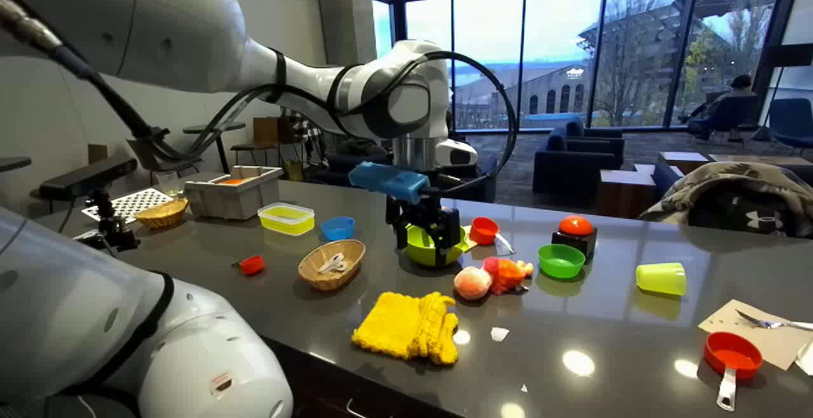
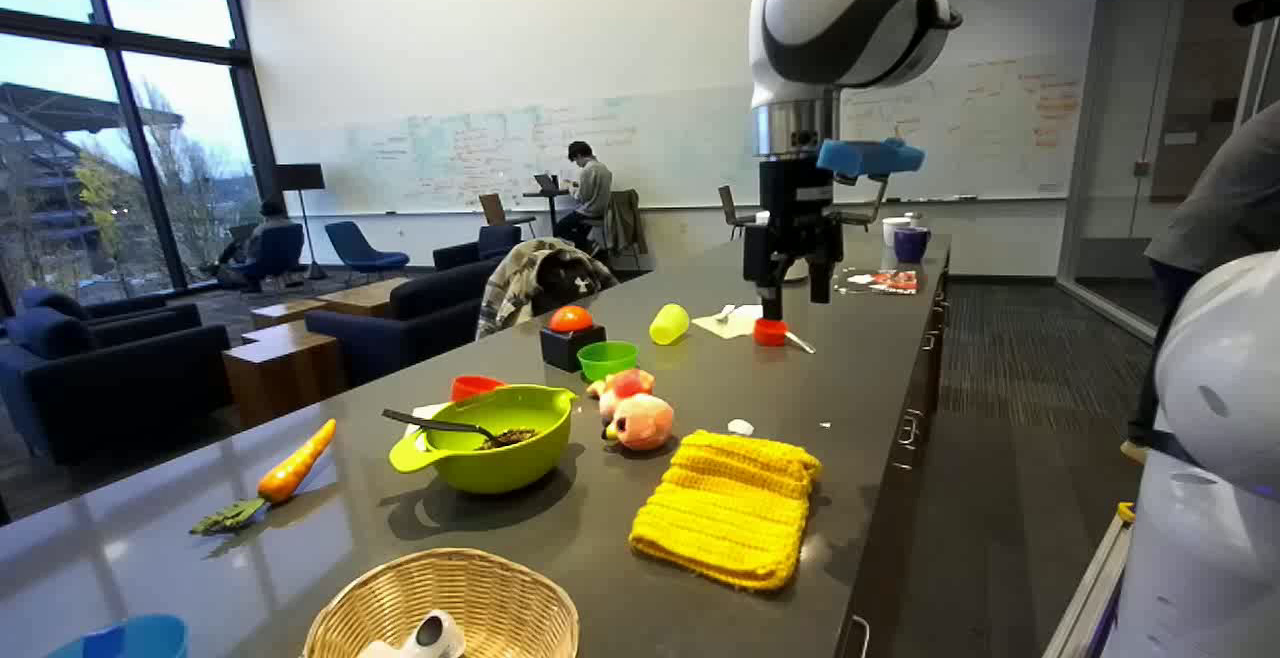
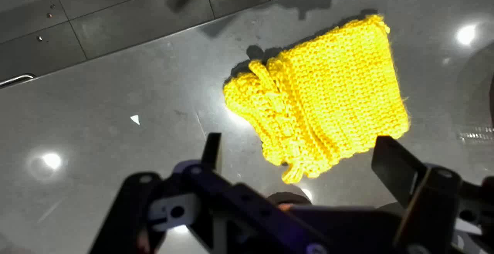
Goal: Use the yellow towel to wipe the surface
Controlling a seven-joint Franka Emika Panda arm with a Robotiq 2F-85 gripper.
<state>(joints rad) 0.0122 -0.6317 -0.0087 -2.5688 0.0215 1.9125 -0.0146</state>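
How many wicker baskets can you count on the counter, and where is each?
2: in an exterior view, one wicker basket holding a white object sits near the yellow towel; another wicker basket sits beside the gray bin. The arm may hide others.

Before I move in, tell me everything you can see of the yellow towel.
The yellow towel is bright and thick, with a ribbed texture that looks knitted or crocheted from chunky yarn. It lies on the counter near the edge, apparently folded into a rough rectangle. The end farther from the wicker basket is bunched into uneven folds; the rest is fairly flat. Only the counter visibly touches it; the open gripper hangs clear of it.
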